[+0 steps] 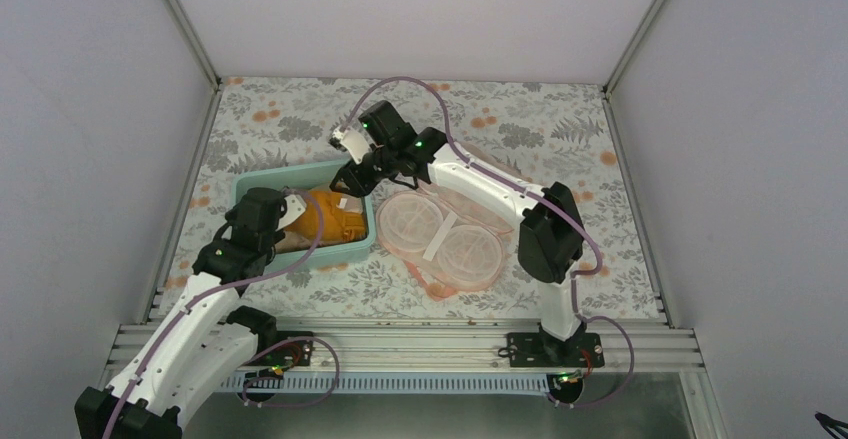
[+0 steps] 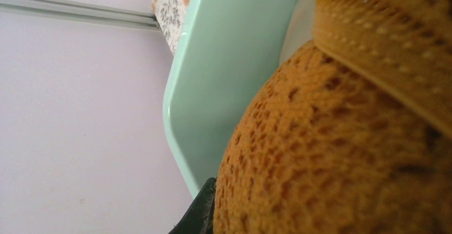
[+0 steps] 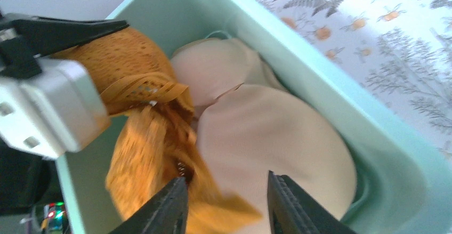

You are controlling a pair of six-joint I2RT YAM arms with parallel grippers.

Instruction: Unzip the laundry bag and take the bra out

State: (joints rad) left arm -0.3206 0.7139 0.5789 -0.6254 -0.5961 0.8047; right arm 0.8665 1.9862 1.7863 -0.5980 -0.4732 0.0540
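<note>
The mustard-orange bra (image 1: 335, 217) lies in the teal tub (image 1: 262, 181), partly on pale beige bras. My left gripper (image 1: 293, 209) is shut on one of its cups. In the left wrist view the bra (image 2: 341, 138) fills the right and lower right of the frame beside one dark finger (image 2: 205, 212). My right gripper (image 3: 226, 202) is open and empty, just above the bra's trailing band (image 3: 144, 159) and a beige bra (image 3: 277, 138). It also shows in the top view (image 1: 352, 181). The pink mesh laundry bag (image 1: 445, 239) lies right of the tub, its two translucent round cups showing.
The tub's far rim (image 3: 341, 85) runs beside my right gripper. The tub wall (image 2: 213, 74) is close to my left gripper. A floral cloth (image 1: 560, 139) covers the table. White walls enclose the left, back and right sides.
</note>
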